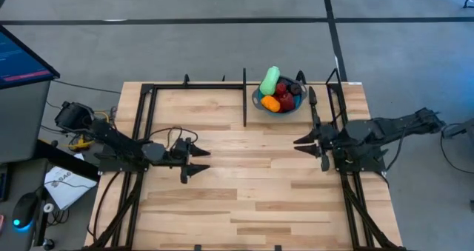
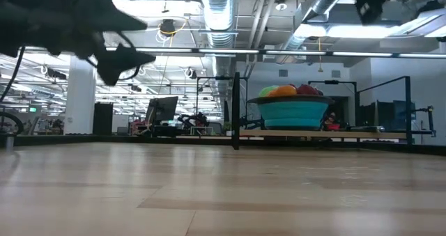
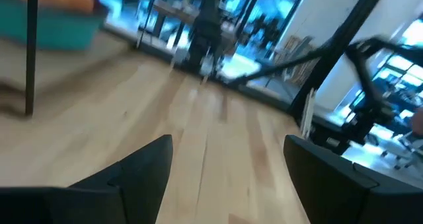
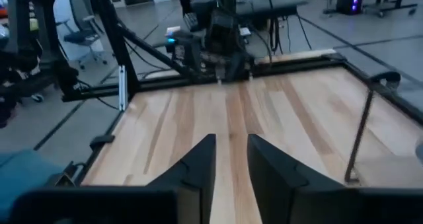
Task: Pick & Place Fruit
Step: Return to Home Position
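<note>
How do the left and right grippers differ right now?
The left gripper has its jaws spread wide, while the right gripper shows only a narrow gap between its jaws. From above, the left gripper is at the left side of the table pointing right; the right gripper is at the right side pointing left, nearer the blue bowl. Both are empty and hang above the table.

Low view: the blue bowl (image 2: 293, 113) wall hides all but the tops of the fruit (image 2: 287, 90). Left wrist view: blurred throughout, with the bowl cut off at the edge.

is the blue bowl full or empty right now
Full. The blue bowl holds heaped fruit; in the low view the pile rises above its rim.
</note>
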Available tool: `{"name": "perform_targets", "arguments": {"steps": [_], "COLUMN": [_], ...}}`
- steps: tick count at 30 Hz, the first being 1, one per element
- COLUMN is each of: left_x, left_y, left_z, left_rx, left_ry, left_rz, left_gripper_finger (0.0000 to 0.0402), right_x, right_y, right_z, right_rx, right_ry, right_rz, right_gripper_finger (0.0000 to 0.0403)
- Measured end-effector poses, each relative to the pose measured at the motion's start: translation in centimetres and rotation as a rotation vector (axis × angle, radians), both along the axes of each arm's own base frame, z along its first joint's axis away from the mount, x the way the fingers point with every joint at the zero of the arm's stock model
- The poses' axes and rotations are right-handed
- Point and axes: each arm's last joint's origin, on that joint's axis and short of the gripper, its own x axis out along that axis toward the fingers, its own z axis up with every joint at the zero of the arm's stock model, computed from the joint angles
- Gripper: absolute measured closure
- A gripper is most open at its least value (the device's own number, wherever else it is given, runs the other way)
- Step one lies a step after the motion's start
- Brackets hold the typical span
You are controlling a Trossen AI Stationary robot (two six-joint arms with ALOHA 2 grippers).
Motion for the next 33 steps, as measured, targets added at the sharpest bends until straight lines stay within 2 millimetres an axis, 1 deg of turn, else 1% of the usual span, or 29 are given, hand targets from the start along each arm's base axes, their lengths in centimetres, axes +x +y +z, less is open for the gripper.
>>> {"name": "perform_targets", "arguments": {"steps": [2,5,8,10,12,15,19,21,23,24,25,28,33], "left_x": [-0.1,-0.3,-0.8,-1.5,-2.5,-4.4,-6.4,-7.0,-7.3,-7.4,-7.5,-7.5,-7.0], "left_y": [0.5,1.6,3.2,4.8,6.4,8.6,10.3,10.7,10.6,10.4,10.3,9.9,9.3], "left_z": [0.7,1.9,3.0,3.4,3.2,2.9,2.9,3.2,3.5,3.7,3.8,3.9,2.9], "left_rx": [0.023,0.054,0.114,0.141,0.147,0.140,0.133,0.139,0.166,0.189,0.203,0.230,0.271], "left_ry": [-0.040,-0.109,-0.183,-0.223,-0.245,-0.279,-0.314,-0.329,-0.351,-0.365,-0.379,-0.390,-0.288], "left_rz": [-0.008,-0.029,-0.071,-0.084,-0.082,-0.073,-0.076,-0.085,-0.100,-0.103,-0.103,-0.059,0.043], "left_gripper_finger": [0.0117,0.0117,0.0125,0.0139,0.0161,0.0207,0.0283,0.0325,0.0368,0.0384,0.0392,0.0399,0.0400], "right_x": [-0.8,-2.0,-3.0,-3.5,-3.9,-4.4,-4.8,-4.8,-4.8,-4.8,-4.8,-4.8,-4.8], "right_y": [-0.7,-1.5,-2.1,-2.4,-2.5,-2.6,-2.6,-2.6,-2.6,-2.6,-2.6,-2.6,-2.6], "right_z": [-1.6,-3.0,-4.2,-5.1,-5.6,-6.4,-7.0,-7.3,-7.5,-7.7,-7.8,-7.9,-8.2], "right_rx": [0.021,0.054,0.077,0.096,0.116,0.135,0.156,0.163,0.163,0.162,0.161,0.159,0.156], "right_ry": [-0.015,-0.084,-0.129,-0.145,-0.172,-0.182,-0.195,-0.198,-0.197,-0.192,-0.183,-0.163,-0.141], "right_rz": [-0.006,-0.005,-0.016,-0.025,-0.033,-0.033,-0.031,-0.032,-0.036,-0.037,-0.037,-0.039,-0.042], "right_gripper_finger": [0.0329,0.0337,0.0339,0.0339,0.0339,0.0340,0.0340,0.0340,0.0340,0.0340,0.0340,0.0340,0.0340]}}
